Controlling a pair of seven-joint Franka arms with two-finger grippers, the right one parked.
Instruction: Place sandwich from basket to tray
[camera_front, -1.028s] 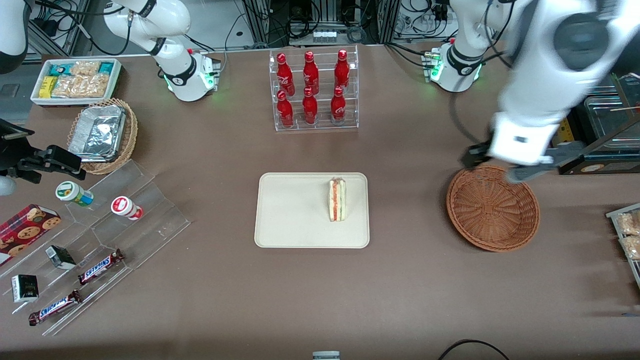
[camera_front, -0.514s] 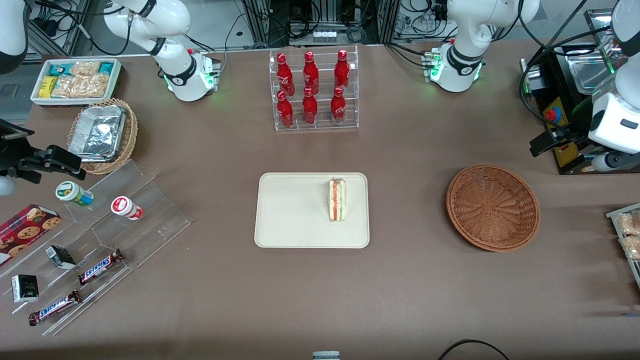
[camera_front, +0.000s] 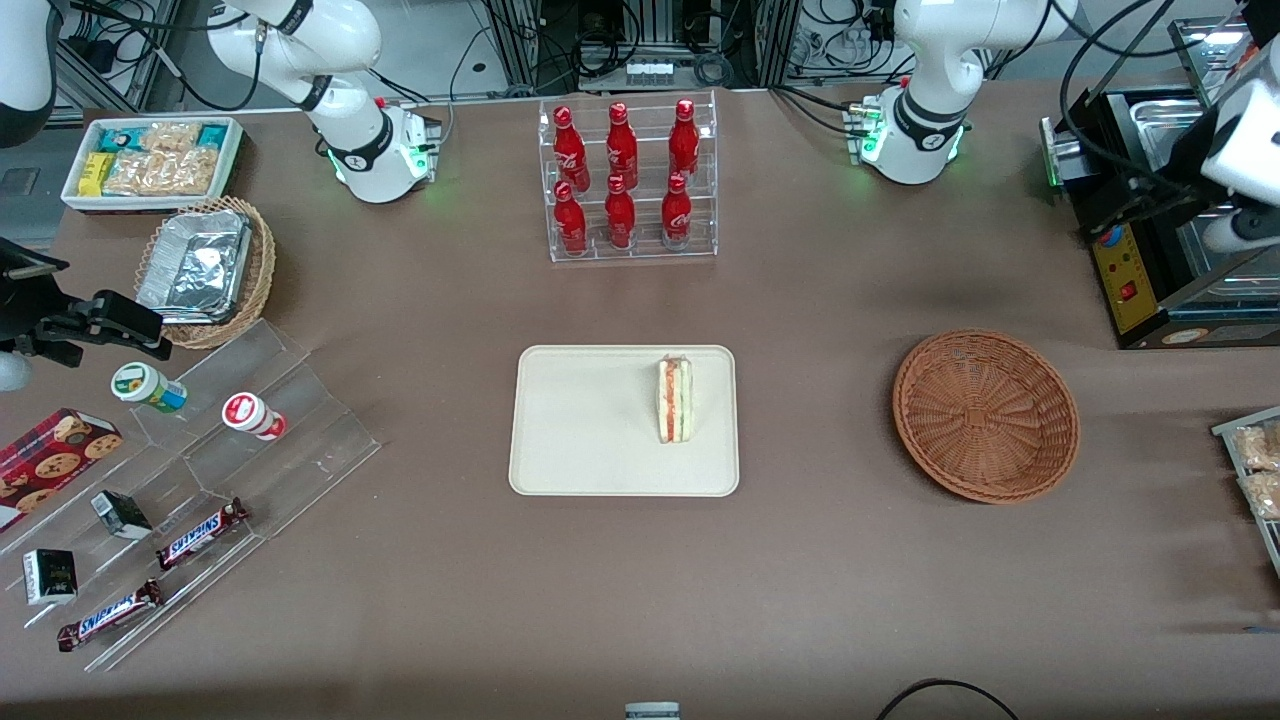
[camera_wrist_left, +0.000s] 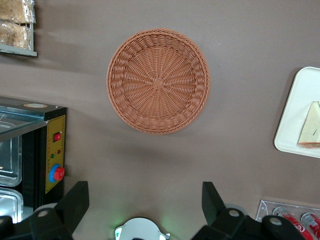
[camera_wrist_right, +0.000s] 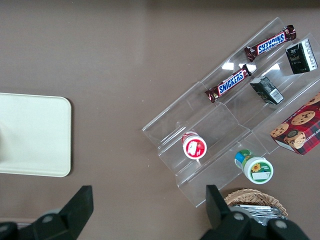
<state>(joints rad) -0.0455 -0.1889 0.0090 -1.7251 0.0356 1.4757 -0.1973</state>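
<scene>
The sandwich (camera_front: 674, 400) stands on its edge on the cream tray (camera_front: 590, 430), with its red and green filling facing up. Its pale side (camera_wrist_left: 311, 131) and the tray's rim (camera_wrist_left: 297, 115) show in the left wrist view too. The reddish-brown wicker basket (camera_front: 985, 415) sits beside the tray toward the working arm's end, with nothing in it (camera_wrist_left: 158, 81). My left gripper (camera_wrist_left: 144, 200) is open, its black fingers (camera_wrist_left: 75, 200) spread wide with nothing between them. It hangs high over the table (camera_front: 1180, 215), farther from the front camera than the basket.
A black machine with a red button (camera_front: 1150, 260) stands under the gripper. A rack of red bottles (camera_front: 628, 180) is farther back than the tray. Snack packets (camera_front: 1255, 470) lie at the working arm's edge. A clear stepped shelf (camera_front: 200, 470) and a foil-lined basket (camera_front: 205, 270) sit toward the parked arm's end.
My left arm has risen a little higher and swung up toward the working arm's end of the table. The sandwich has stayed on the tray.
</scene>
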